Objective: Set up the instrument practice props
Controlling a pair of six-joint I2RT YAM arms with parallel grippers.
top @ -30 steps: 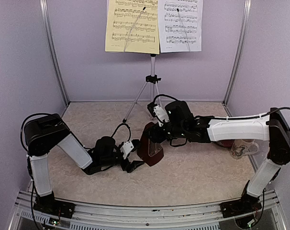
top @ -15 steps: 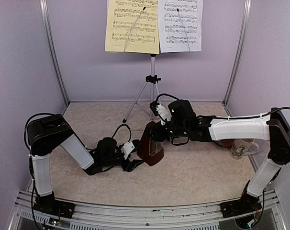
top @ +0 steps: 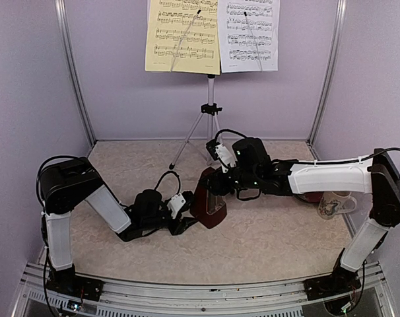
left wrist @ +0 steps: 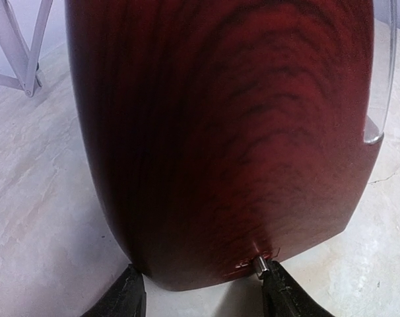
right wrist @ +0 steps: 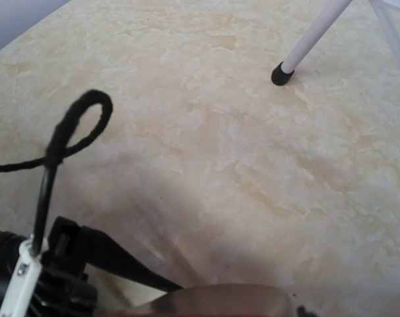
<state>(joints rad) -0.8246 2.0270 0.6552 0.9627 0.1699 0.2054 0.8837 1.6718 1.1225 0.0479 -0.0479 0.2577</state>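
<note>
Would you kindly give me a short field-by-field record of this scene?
Stand: upright at the back
Sheets: yellow sheet left, white sheet right, both on the stand
Metronome: centre, in front of the stand
Right gripper: grips the metronome's top
Left gripper: astride its base; contact unclear
Mug: at the far right

I note a beige marbled table (top: 121, 165) flooring the cell. Plain lilac walls (top: 121, 99) rise behind it and at both sides. Aluminium posts (top: 74, 72) stand at its back corners; an aluminium rail (top: 206, 287) lines its near edge. Lighting even, shadows soft.
</note>
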